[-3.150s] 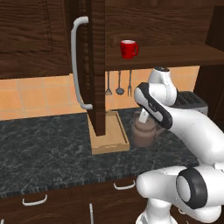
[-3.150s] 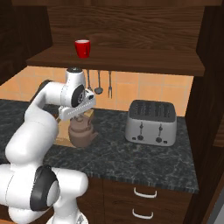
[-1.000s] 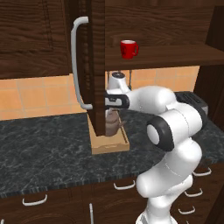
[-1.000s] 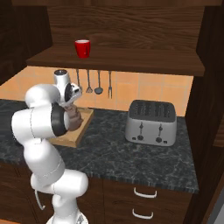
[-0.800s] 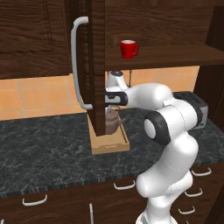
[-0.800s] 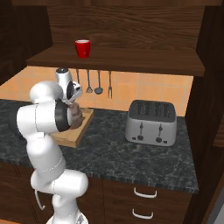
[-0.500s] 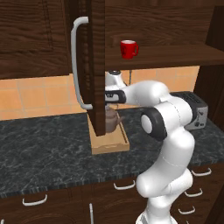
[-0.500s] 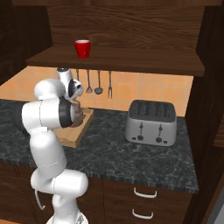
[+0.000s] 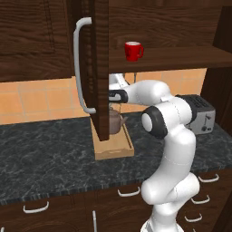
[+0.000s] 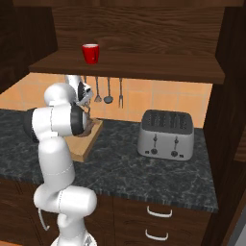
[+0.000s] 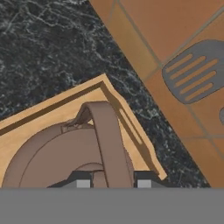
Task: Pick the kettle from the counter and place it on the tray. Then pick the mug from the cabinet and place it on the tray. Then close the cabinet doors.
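Observation:
The brownish kettle [image 9: 116, 122] sits in the light wooden tray [image 9: 114, 148] on the dark counter [image 9: 45, 158], partly behind the open cabinet door [image 9: 100, 68]. In the hand view the kettle [image 11: 61, 159] lies just below my gripper [image 11: 113, 183]. Its arched handle [image 11: 108, 140] runs between the two fingertips [image 11: 82, 182] with slim gaps, so the jaws stand narrowly open. The tray's rim [image 11: 131, 127] frames it. The red mug [image 9: 132, 50] stands on the cabinet shelf, also seen as the mug [image 10: 90, 53]. My arm hides the kettle in the right base view.
A silver toaster [image 10: 166, 134] stands on the counter right of the tray [image 10: 89, 141]. Utensils, among them a slotted spatula [image 11: 197, 72], hang on the orange tiled wall. The open door's long silver handle [image 9: 80, 68] juts out left of my arm. Drawers lie under the counter.
Since three seconds ago the kettle went from the counter beside the tray into the tray. Over the last second my elbow moved forward and the fingers eased slightly off the handle.

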Tool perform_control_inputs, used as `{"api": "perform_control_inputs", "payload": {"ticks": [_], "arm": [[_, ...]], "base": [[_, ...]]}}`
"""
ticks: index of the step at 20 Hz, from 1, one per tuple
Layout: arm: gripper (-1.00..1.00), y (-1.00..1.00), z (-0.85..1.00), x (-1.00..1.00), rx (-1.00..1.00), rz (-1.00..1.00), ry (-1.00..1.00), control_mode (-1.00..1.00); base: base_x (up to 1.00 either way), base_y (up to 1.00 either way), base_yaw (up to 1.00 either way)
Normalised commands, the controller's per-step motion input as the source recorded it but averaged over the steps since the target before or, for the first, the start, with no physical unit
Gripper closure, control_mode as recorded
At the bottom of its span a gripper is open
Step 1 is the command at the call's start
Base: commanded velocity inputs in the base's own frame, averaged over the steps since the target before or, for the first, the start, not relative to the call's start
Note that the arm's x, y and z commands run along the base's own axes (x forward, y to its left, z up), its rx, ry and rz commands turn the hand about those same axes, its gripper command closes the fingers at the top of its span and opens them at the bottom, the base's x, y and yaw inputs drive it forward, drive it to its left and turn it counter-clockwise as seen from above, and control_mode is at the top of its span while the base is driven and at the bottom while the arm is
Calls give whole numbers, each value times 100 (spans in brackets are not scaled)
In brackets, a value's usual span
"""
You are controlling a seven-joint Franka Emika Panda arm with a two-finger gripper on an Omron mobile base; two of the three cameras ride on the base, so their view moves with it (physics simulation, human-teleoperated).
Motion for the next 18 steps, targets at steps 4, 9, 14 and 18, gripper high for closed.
{"api": "perform_control_inputs", "payload": {"ticks": [4, 9, 14, 18], "arm": [[100, 4, -2, -23, 0, 0, -10, -100], [100, 10, -4, -4, 0, 0, -5, -100], [-100, 25, -31, -11, 0, 0, 0, -100], [-100, 11, -31, -30, 0, 0, 0, -100]], "base": [[0, 0, 0], [0, 0, 0], [0, 0, 0], [0, 0, 0]]}}
